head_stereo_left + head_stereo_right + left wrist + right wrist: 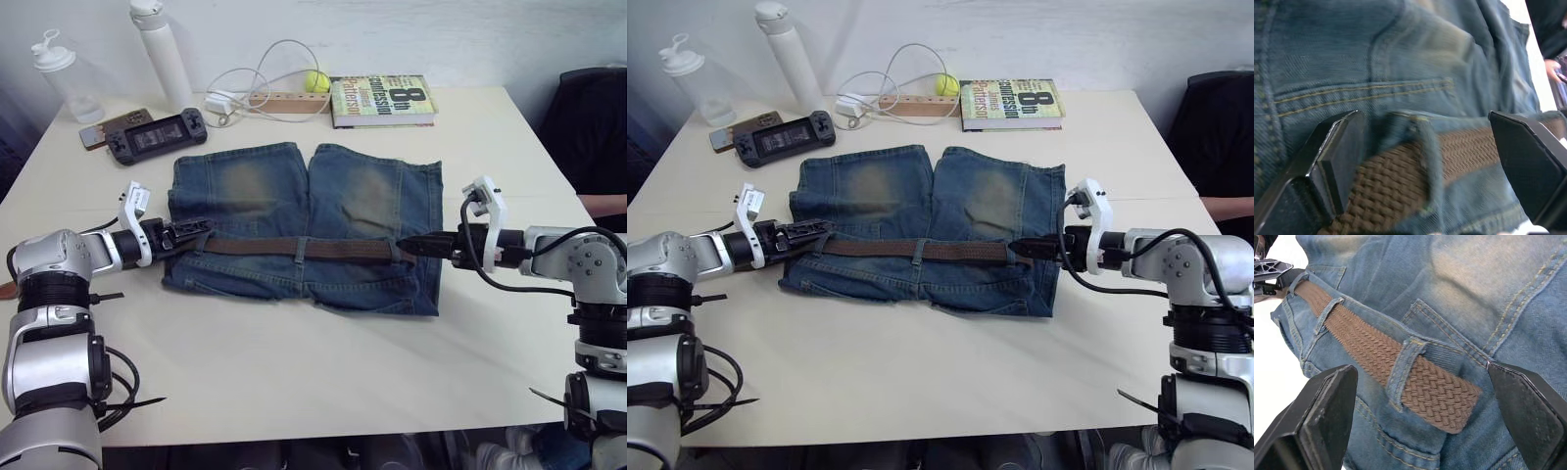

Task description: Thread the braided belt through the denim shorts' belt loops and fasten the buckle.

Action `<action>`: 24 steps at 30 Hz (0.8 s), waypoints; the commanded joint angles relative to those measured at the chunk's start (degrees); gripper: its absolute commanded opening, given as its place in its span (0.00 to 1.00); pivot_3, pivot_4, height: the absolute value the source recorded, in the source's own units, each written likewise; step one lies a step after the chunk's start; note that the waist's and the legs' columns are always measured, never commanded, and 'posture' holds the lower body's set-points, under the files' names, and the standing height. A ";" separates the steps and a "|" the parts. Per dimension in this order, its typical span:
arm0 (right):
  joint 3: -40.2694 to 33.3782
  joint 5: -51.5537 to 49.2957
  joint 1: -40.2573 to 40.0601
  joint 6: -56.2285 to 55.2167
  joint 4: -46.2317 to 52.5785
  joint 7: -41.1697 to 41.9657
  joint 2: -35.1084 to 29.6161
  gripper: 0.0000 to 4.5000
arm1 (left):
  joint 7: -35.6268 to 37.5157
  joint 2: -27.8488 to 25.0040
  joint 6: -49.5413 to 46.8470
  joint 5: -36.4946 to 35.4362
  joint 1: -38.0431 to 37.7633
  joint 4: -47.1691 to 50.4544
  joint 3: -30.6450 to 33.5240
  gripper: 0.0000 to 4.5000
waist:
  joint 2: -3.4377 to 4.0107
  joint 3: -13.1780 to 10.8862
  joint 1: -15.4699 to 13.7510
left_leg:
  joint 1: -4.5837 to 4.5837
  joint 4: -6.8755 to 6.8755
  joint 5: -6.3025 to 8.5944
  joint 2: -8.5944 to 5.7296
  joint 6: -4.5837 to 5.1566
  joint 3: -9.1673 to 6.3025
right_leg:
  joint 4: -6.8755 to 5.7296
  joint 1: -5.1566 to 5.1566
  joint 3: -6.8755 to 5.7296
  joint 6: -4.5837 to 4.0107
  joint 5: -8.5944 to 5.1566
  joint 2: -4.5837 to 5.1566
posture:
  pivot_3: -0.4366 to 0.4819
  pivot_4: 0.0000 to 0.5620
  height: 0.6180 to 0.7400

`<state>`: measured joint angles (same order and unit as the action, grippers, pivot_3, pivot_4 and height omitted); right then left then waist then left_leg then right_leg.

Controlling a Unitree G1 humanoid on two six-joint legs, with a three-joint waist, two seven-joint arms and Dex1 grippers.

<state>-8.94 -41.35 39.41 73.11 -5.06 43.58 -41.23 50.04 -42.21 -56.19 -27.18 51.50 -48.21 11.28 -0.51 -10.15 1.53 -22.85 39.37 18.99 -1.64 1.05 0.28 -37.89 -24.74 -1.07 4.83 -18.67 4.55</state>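
The denim shorts (294, 186) lie flat mid-table, waistband toward me. The braided belt (343, 249) runs along the waistband under a belt loop (300, 249). My left gripper (191, 233) is at the waistband's left end, open, its fingers (1337, 156) either side of the belt (1464, 152) and a loop (1420, 147). My right gripper (411, 245) is at the right end, open. Its fingers (1327, 406) straddle the belt's blunt woven end (1449, 404), which pokes out of a loop (1403, 367). The buckle is hidden.
Along the far edge stand two bottles (165, 54), a game controller (157, 135), a phone (103, 127), a white cable (265, 83), a tennis ball (316, 81) and a book (382, 100). A dark chair (593, 127) and a person's hand (602, 204) are at the right.
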 commanded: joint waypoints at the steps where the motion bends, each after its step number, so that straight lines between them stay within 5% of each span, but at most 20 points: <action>1: 0.76 1.06 1.55 -2.69 -1.16 0.99 0.41 1.00 | 4.22 0.47 -0.60 -0.56 1.54 1.79 -0.57 0.99 | 0.00 0.00 0.03 | 0.00 0.00 0.00 0.00 0.00 0.00 | -0.03 -0.01 0.00 0.00 0.00 -0.01 | 0.48 0.27 0.96; 10: -0.39 2.23 5.08 -6.30 -12.20 0.83 5.65 1.00 | 6.39 0.15 1.61 4.45 2.86 -2.70 -4.17 0.99 | 0.00 0.00 0.09 | 0.00 0.06 0.00 -0.01 0.00 0.01 | -0.06 -0.02 -0.01 0.00 0.00 -0.01 | 0.48 0.27 0.96; 12: -0.06 1.90 5.54 -6.20 -14.51 2.20 6.53 1.00 | 7.95 -0.15 1.64 5.41 2.65 -3.16 -5.31 0.86 | 0.00 0.00 0.13 | 0.00 0.08 0.00 -0.01 0.00 0.02 | -0.08 -0.02 -0.01 0.00 0.00 -0.02 | 0.48 0.27 0.96; 15: 2.31 1.75 4.17 -6.20 -13.12 4.83 6.68 0.80 | 11.75 -0.56 1.80 5.99 2.07 -2.77 -6.72 0.59 | 0.00 0.00 0.13 | -0.01 0.08 0.00 -0.01 0.00 0.01 | -0.10 -0.03 -0.02 0.00 0.00 -0.02 | 0.48 0.27 0.96; 21: 5.29 4.23 -1.91 -15.89 -4.01 10.13 6.00 0.12 | 19.16 -2.19 3.86 6.87 3.15 -3.92 -7.77 0.00 | 0.00 0.00 0.09 | -0.08 0.16 0.00 -0.02 0.01 -0.02 | -0.09 -0.04 -0.04 0.00 0.00 -0.02 | 0.48 0.27 0.96; 22: 5.42 5.66 -2.99 -19.99 -1.88 11.23 5.23 0.01 | 21.65 -3.06 4.98 6.61 2.93 -3.29 -7.78 0.00 | 0.00 0.00 0.08 | -0.11 0.19 0.00 -0.02 0.01 -0.02 | -0.10 -0.06 -0.05 0.00 0.00 -0.02 | 0.48 0.27 0.96; 24: 6.11 8.11 -4.76 -25.86 1.43 13.14 3.52 0.01 | 25.49 -4.43 6.13 6.07 2.32 -1.83 -7.70 0.00 | 0.00 0.00 0.09 | -0.15 0.23 0.01 -0.02 0.01 -0.02 | -0.10 -0.08 -0.05 0.00 0.00 -0.02 | 0.48 0.27 0.96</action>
<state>-2.45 -34.73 34.97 52.64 -7.92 54.39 -35.60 71.54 -44.40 -51.25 -20.40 53.53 -52.25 3.28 -0.51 -10.14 1.62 -23.01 39.61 18.99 -1.66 1.07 0.26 -37.98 -24.84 -1.13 4.83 -18.66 4.53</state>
